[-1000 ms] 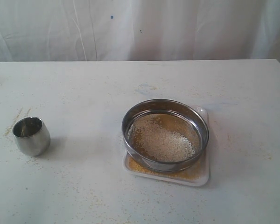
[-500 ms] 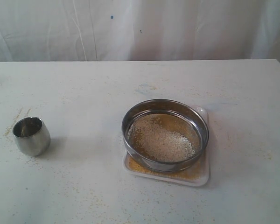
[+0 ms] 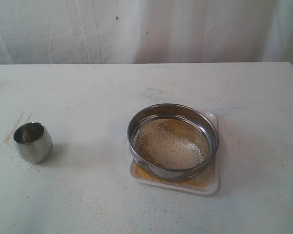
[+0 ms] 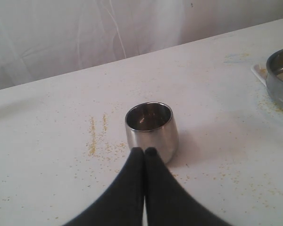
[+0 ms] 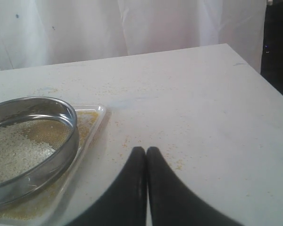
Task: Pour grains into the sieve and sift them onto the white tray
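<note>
Table [image 3: 88,87] holds steel cup [image 3: 32,142] well apart from sieve [image 3: 173,111].

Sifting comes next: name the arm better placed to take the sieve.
Probably right: the right claw, shut, is close to the sieve on the white tray; the left claw faces the steel cup, farther off.

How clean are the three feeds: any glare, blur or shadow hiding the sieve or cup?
Exterior view: soft, hazy, evenly lit; sieve wall reflects dark, grains readable, cup casts a faint shadow. Left wrist view: cup sharp, left claw a featureless black shape. Right wrist view: right claw likewise, sieve cropped at the edge.
</note>
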